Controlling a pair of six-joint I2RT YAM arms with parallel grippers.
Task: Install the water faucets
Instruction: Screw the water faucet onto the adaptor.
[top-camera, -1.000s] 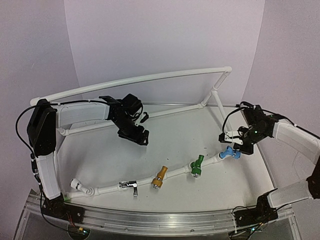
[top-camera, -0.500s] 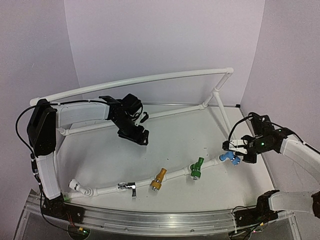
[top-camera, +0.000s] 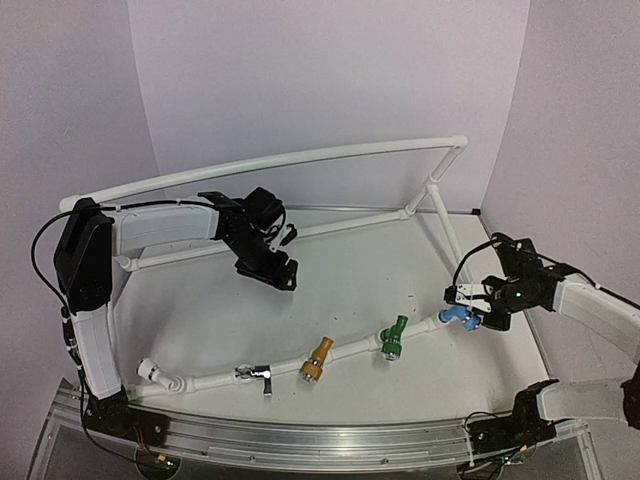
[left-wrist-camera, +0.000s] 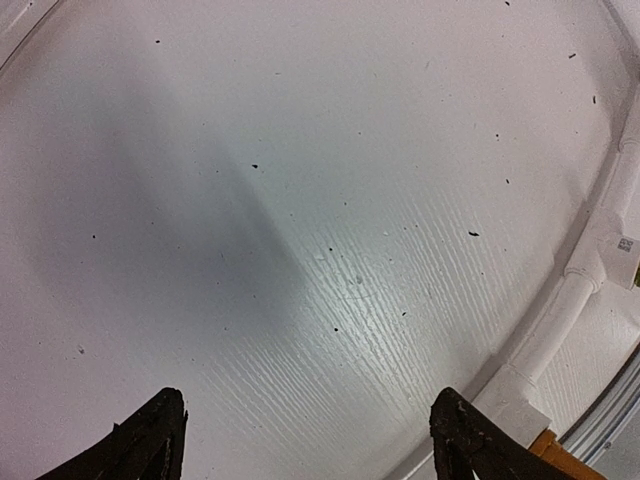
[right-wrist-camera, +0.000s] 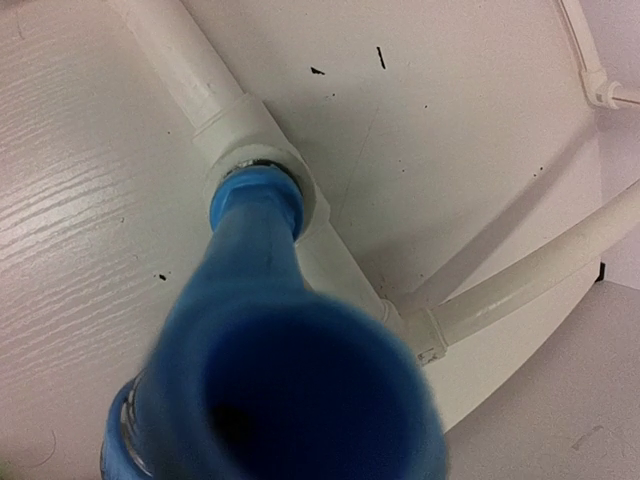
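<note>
Four faucets sit in a row on the near white pipe (top-camera: 352, 350): silver (top-camera: 260, 374), yellow (top-camera: 317, 360), green (top-camera: 391, 341) and blue (top-camera: 457, 317) at its right end. My right gripper (top-camera: 468, 300) is down on the blue faucet and shut on it. In the right wrist view the blue faucet (right-wrist-camera: 270, 380) fills the frame, its base seated in a white tee (right-wrist-camera: 255, 140); my fingers do not show there. My left gripper (top-camera: 278, 274) hangs open and empty over the back left of the table, its fingertips (left-wrist-camera: 152, 445) wide apart.
The white PVC frame (top-camera: 300, 157) arches across the back and down the right side (top-camera: 440, 215). A white elbow fitting (top-camera: 150, 368) ends the near pipe at the left. A pipe with a tee (left-wrist-camera: 585, 285) runs along the right of the left wrist view.
My right gripper has come down and toward me at the blue faucet. The near pipe and its faucets shifted slightly toward the front edge. The left arm has not moved.
</note>
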